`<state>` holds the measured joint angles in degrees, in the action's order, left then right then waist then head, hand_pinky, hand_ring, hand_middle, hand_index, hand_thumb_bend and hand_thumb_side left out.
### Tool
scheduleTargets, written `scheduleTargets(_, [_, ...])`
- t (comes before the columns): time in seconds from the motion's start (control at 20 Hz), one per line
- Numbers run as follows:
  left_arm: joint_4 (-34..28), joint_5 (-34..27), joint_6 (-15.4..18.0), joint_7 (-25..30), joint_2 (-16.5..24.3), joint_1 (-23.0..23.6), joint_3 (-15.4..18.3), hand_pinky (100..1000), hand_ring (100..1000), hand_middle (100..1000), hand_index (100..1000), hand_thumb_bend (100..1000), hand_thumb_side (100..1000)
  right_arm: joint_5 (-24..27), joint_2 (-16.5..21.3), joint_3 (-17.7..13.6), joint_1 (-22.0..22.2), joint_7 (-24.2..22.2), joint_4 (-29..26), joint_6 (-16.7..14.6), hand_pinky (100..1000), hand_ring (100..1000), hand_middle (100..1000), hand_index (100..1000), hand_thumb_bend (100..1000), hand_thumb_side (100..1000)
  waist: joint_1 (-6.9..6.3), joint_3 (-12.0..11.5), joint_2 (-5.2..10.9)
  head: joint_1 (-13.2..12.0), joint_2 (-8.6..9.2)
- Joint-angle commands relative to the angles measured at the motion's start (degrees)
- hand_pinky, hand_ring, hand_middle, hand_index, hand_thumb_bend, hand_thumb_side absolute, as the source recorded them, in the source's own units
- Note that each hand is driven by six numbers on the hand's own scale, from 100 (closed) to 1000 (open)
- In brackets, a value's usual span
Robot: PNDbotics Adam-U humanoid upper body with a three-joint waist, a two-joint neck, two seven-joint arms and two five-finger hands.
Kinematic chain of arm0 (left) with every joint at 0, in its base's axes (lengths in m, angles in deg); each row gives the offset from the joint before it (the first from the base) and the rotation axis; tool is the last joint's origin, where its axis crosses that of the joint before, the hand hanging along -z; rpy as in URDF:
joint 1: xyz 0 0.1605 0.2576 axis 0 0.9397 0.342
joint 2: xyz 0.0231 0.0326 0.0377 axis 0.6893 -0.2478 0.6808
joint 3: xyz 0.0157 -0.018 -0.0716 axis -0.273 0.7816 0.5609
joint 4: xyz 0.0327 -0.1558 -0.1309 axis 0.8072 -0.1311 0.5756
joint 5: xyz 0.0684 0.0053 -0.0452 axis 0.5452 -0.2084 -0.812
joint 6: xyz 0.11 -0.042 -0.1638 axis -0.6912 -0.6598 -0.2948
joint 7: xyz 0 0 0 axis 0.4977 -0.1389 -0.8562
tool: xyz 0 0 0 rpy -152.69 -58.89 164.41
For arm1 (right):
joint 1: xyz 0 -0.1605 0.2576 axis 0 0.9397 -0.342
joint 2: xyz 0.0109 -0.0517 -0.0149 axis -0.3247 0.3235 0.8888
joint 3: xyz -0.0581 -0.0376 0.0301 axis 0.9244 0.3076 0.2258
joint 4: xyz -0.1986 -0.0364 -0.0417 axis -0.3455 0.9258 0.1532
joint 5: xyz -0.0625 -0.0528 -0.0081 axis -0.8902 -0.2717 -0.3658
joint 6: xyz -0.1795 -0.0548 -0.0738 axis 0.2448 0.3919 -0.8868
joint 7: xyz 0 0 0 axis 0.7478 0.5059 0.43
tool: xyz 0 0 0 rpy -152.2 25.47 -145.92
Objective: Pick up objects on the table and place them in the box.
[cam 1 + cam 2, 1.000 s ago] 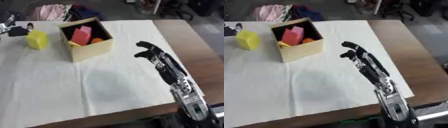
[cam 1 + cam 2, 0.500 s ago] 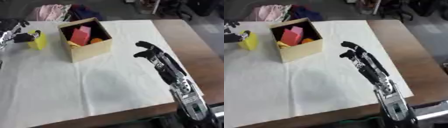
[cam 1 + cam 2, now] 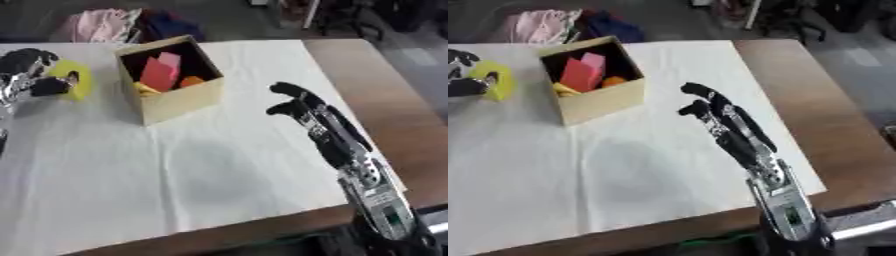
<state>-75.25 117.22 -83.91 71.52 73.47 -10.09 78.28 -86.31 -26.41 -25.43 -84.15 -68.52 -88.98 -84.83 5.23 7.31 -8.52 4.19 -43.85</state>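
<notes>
At the far left a yellow block (image 3: 77, 84) stands on the white cloth, and my left hand (image 3: 28, 76) is open at its left side, fingertips by its far left edge and thumb across its front. Just right of it stands the open tan box (image 3: 179, 102), holding red, pink, orange and yellow pieces. My right hand (image 3: 317, 119) hangs over the cloth well right of the box, fingers relaxed and holding nothing; its forearm runs down to the lower right corner.
A white cloth (image 3: 201, 170) covers most of the table, with bare brown wood (image 3: 385, 100) along the right side. Pink and dark clothing (image 3: 114, 25) lies past the far edge. The front edge runs along the bottom.
My left hand has come in from the far left and down to the yellow block. The right hand and the box have stayed where they were.
</notes>
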Motion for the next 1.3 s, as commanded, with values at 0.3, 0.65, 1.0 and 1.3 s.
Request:
scheduleTargets(0.3, [0.06, -0.19, 1.47, 2.02, 0.01, 0.18, -0.28, 711, 587, 674, 884, 166, 291, -0.03, 0.97, -0.4, -0.48, 0.01, -0.52, -0.07, 875, 746, 898, 929, 100, 840, 0.27, -0.23, 0.67, 0.3, -0.27])
scheduleTargets(0.65, [-1.62, -3.05, 3.22, 2.46, 0.51, 0.15, -0.65, 671, 492, 602, 852, 100, 263, -0.08, 1.05, -0.46, -0.42, 0.09, -0.49, -0.05, 875, 746, 897, 929, 100, 844, 0.2, -0.35, 0.73, 0.38, -0.27])
scheduleTargets(1.0, [-7.65, -9.02, 5.1, 2.71, 3.87, -1.72, -1.37, 660, 458, 574, 843, 100, 247, -0.2, 1.22, -0.62, -0.27, 0.23, -0.39, -0.03, 875, 746, 897, 929, 100, 844, -0.12, -0.58, 0.94, 0.78, -0.27])
scheduleTargets(1.3, [-14.07, -15.02, 6.81, 2.9, 4.77, -3.3, -3.01, 651, 437, 555, 839, 100, 244, -0.18, 1.17, -0.51, -0.27, 0.11, -0.29, -0.03, 875, 745, 897, 928, 100, 845, -0.23, -0.23, 1.04, 0.66, -0.27])
